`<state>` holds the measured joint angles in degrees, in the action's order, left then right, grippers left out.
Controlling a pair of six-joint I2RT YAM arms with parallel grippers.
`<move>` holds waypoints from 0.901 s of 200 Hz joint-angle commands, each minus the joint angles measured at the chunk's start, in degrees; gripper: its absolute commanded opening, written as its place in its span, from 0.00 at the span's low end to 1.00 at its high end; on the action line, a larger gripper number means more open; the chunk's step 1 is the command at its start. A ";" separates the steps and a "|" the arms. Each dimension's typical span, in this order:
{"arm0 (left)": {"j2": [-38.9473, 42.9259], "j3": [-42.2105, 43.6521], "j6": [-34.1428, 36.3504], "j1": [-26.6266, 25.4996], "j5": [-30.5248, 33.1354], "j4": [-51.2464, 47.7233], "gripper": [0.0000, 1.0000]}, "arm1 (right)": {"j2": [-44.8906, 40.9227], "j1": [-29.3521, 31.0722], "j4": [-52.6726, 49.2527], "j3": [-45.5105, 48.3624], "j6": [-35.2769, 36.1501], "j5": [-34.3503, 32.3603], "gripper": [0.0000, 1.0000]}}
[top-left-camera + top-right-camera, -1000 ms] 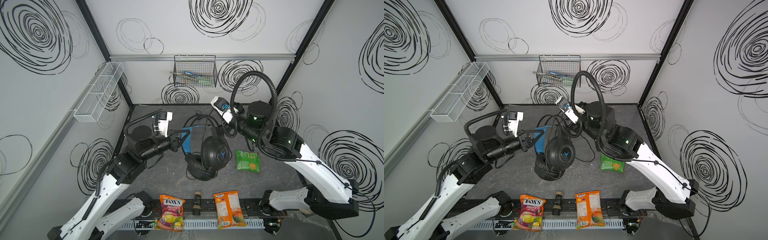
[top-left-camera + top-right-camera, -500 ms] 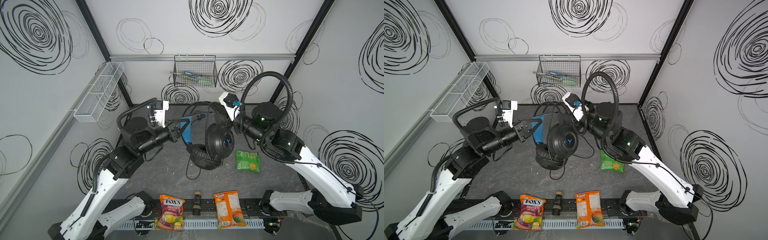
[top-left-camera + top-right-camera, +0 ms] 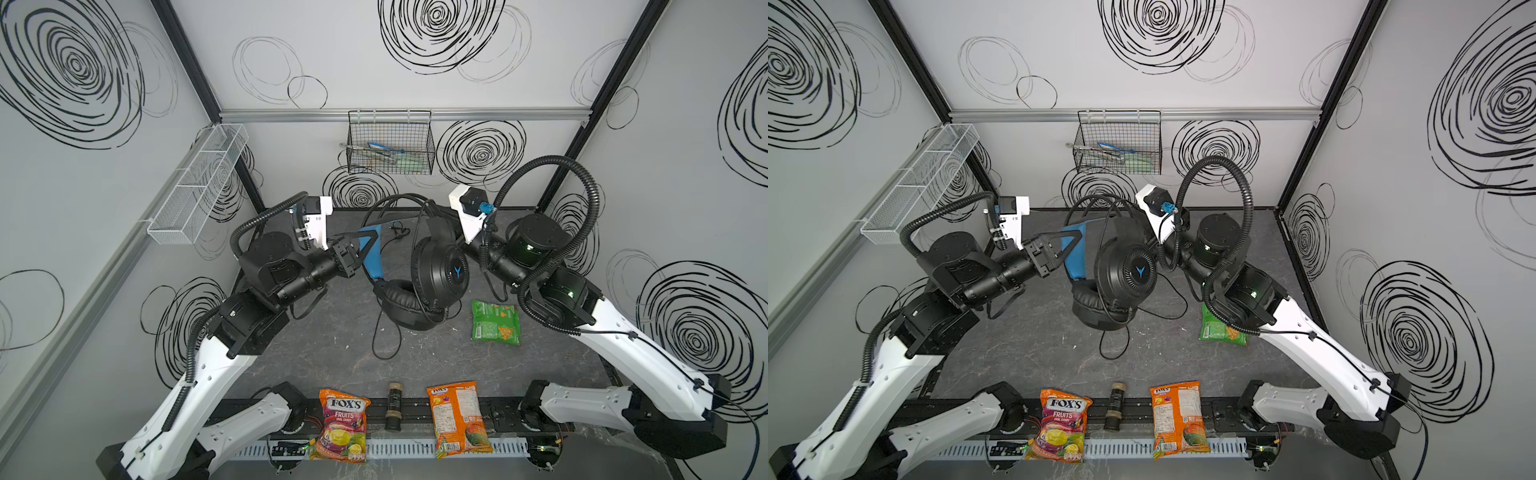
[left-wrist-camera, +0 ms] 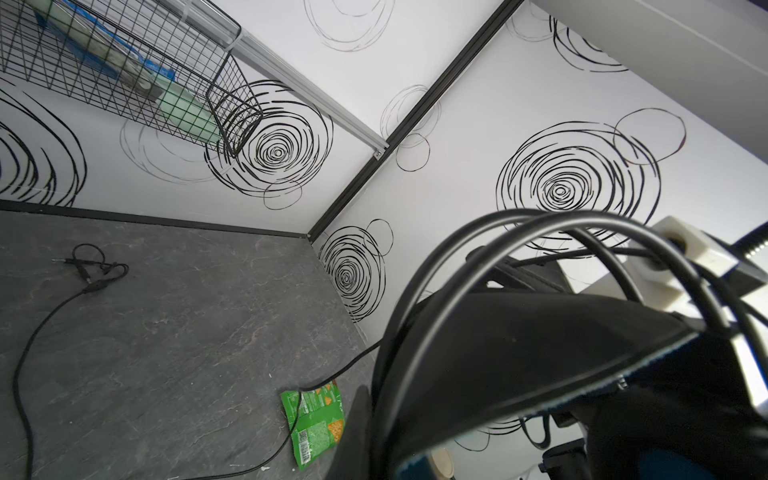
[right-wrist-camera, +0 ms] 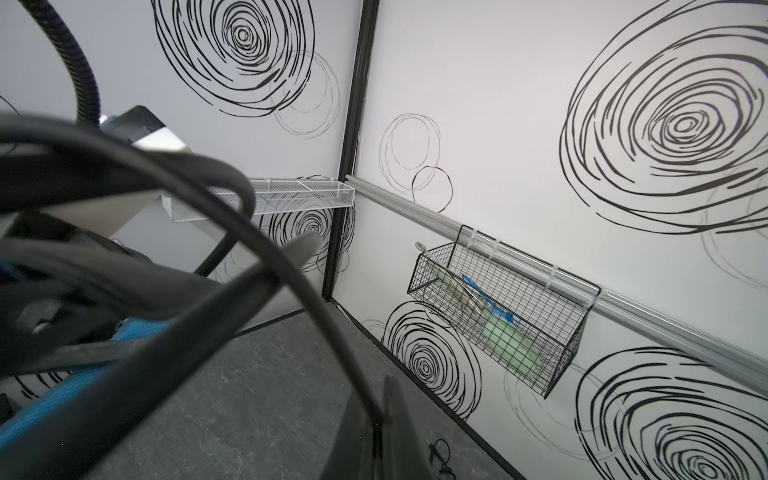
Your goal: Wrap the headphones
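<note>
Above the middle of the grey table (image 3: 332,357), in both top views, the headphones (image 3: 439,272) are held up between the 2 arms. The upper earcup (image 3: 440,266) shows its blue mark, and the lower earcup (image 3: 409,309) hangs beneath it. The left gripper (image 3: 371,240) is clenched on the blue strap (image 3: 374,266), while the right arm (image 3: 530,249) reaches in behind the upper earcup. The cable (image 3: 384,336) drops in a loop toward the table, near a green snack bag (image 3: 495,323). From the left wrist, 2 headband wires (image 4: 540,224) arch over the strap's dark underside, and the cable's plug end (image 4: 85,266) lies on the table. From the right wrist, the right gripper (image 5: 374,432) is pinched together, with the thin cable running down between its fingers (image 5: 401,424).
</note>
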<state>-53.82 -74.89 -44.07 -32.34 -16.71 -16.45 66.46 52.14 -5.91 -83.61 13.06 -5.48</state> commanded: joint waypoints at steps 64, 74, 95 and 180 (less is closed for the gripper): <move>-0.68 -4.06 -10.59 -0.18 -1.05 20.01 0.00 | -1.77 -1.42 4.47 1.88 -4.57 5.06 0.19; -0.76 -3.70 -10.88 -0.18 -0.77 20.07 0.00 | -1.81 -1.71 4.84 2.39 -5.00 5.76 0.20; -1.00 -3.58 -11.72 -0.18 -0.53 20.25 0.00 | -1.52 -2.21 6.09 3.55 -5.82 7.61 0.21; -3.09 -8.05 -15.84 0.33 3.85 18.61 0.00 | -0.26 -4.48 11.98 10.84 -11.98 13.70 0.08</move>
<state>-56.97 -79.99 -54.46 -32.36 -16.08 -3.73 66.11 48.62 2.15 -74.78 4.54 5.80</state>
